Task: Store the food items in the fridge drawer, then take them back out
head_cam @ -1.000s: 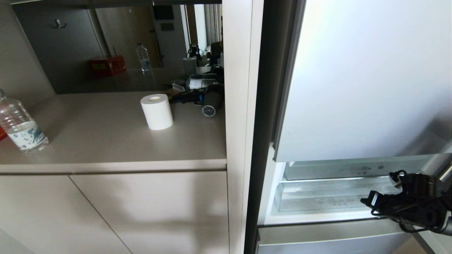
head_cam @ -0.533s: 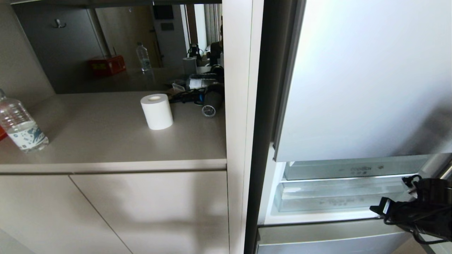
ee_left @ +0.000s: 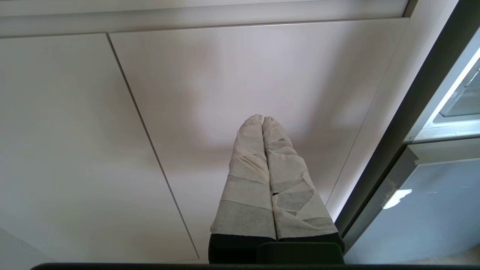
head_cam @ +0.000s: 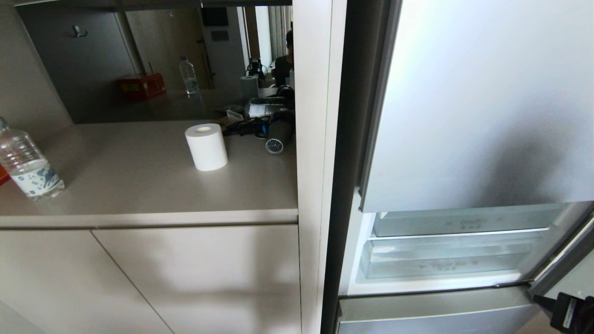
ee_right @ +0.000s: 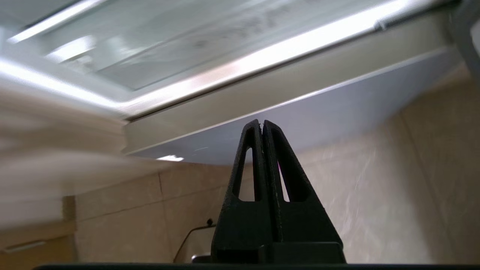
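Note:
The food items are out of view. The fridge drawer (head_cam: 445,260), a clear bin, sits pushed in at the bottom of the open fridge compartment, and shows from below as the fridge drawer (ee_right: 157,48) in the right wrist view. My right gripper (ee_right: 261,123) is shut and empty. It hangs low in front of the grey-blue lower fridge panel (ee_right: 300,123), over the tiled floor. Only a black piece of the right arm (head_cam: 573,313) shows in the head view's bottom right corner. My left gripper (ee_left: 262,118), with taped fingers, is shut and empty, facing the cabinet doors (ee_left: 232,75).
Another clear bin (head_cam: 464,221) sits above the drawer. The grey upper door (head_cam: 482,102) hangs over the compartment, with an open door edge (head_cam: 561,264) at right. On the counter (head_cam: 139,185) stand a paper roll (head_cam: 206,146), a water bottle (head_cam: 28,167) and a hair dryer (head_cam: 277,134).
My right arm has dropped down and to the right, away from the front of the drawer, and has almost left the head view. Nothing else has moved.

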You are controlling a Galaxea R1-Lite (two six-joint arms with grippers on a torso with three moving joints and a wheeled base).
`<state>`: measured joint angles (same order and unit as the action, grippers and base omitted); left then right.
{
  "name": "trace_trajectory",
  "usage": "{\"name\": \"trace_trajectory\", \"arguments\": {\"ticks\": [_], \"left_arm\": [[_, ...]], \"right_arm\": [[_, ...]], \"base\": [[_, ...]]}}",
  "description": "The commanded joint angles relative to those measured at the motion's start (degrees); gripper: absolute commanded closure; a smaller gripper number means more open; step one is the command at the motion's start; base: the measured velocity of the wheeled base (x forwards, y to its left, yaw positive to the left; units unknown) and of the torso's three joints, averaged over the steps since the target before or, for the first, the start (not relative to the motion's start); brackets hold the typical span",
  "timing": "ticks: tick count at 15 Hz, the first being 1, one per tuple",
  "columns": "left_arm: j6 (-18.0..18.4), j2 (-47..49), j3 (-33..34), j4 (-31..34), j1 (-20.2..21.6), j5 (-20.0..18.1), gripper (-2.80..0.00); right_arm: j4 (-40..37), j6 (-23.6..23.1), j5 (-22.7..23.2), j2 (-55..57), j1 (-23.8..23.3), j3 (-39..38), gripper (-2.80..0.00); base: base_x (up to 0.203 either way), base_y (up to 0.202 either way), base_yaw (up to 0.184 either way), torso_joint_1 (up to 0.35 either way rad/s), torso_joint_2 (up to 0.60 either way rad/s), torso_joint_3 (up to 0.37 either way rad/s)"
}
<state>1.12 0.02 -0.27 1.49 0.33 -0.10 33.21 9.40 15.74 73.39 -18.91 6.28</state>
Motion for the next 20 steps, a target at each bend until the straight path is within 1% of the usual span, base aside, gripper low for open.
{"name": "trace_trajectory", "arguments": {"ticks": [1,3,5,7,9,10,12,16,20], "left_arm": [[0.0,0.0,0.0,0.0,0.0,0.0,0.00],[0.0,0.0,0.0,0.0,-0.1,0.0,0.00],[0.0,0.0,0.0,0.0,0.0,0.0,0.00],[0.0,0.0,0.0,0.0,0.0,0.0,0.00],[-0.1,0.0,0.0,-0.1,0.0,0.0,0.00],[-0.1,0.0,0.0,-0.1,0.0,0.0,0.00],[0.0,0.0,0.0,0.0,0.0,0.0,0.00],[0.0,0.0,0.0,0.0,0.0,0.0,0.00],[0.0,0.0,0.0,0.0,0.0,0.0,0.00]], "right_arm": [[-4.4,-0.1,-0.4,-21.2,3.8,-2.3,0.00],[-11.6,-2.0,-2.9,-37.8,9.6,-3.8,0.00],[-19.5,-6.7,-6.9,-51.4,14.1,-4.8,0.00],[-27.3,-12.9,-10.7,-63.1,17.0,-5.5,0.00],[-30.6,-15.6,-12.3,-71.7,18.2,-5.9,0.00],[-31.9,-16.6,-13.0,-73.6,18.6,-6.1,0.00],[-33.6,-17.6,-14.1,-73.4,19.2,-6.3,0.00],[-33.6,-14.2,-14.6,-73.4,19.2,-6.3,0.00],[-33.5,-13.0,-15.1,-73.5,19.2,-6.3,0.00]], "base": [[0.000,0.000,0.000,0.000,0.00,0.000],[0.000,0.000,0.000,0.000,0.00,0.000],[0.000,0.000,0.000,0.000,0.00,0.000],[0.000,0.000,0.000,0.000,0.00,0.000],[0.000,0.000,0.000,0.000,0.00,0.000],[0.000,0.000,0.000,0.000,0.00,0.000],[0.000,0.000,0.000,0.000,0.00,0.000],[0.000,0.000,0.000,0.000,0.00,0.000],[0.000,0.000,0.000,0.000,0.00,0.000]]}}
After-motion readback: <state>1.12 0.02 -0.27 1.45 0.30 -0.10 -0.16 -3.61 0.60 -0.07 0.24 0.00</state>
